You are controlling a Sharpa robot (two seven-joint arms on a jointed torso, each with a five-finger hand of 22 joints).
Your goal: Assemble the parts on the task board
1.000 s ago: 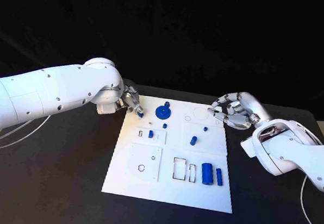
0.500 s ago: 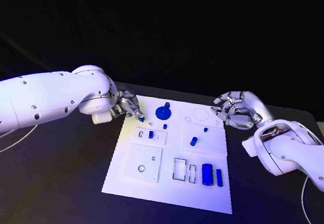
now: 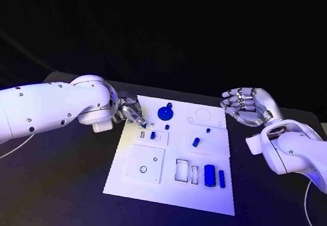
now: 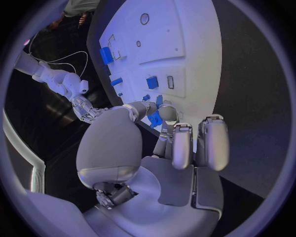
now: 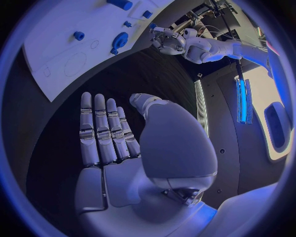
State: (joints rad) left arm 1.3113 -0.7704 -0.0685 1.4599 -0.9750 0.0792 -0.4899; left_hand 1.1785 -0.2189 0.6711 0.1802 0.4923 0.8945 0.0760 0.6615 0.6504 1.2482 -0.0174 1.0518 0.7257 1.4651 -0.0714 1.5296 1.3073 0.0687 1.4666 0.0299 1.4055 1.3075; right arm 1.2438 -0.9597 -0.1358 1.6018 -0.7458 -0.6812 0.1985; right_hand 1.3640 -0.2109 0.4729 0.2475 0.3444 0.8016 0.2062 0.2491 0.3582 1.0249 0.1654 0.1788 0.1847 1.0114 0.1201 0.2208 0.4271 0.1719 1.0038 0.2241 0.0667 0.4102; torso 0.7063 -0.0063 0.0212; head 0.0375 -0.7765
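Your left hand (image 3: 132, 110) had moved onto the task board's (image 3: 166, 193) far left corner, pinching a small blue part (image 4: 155, 119), while your right hand (image 3: 244, 105), partly open, moved away.

White rectangular task board (image 3: 172, 194) flat on black table, long side running away from robot. Round blue disc part with knob (image 3: 165, 113) at far end. Small blue pegs (image 3: 195, 142) mid-board. Two blue cylinder parts (image 3: 209, 175) lying side by side beside empty recesses at near right.
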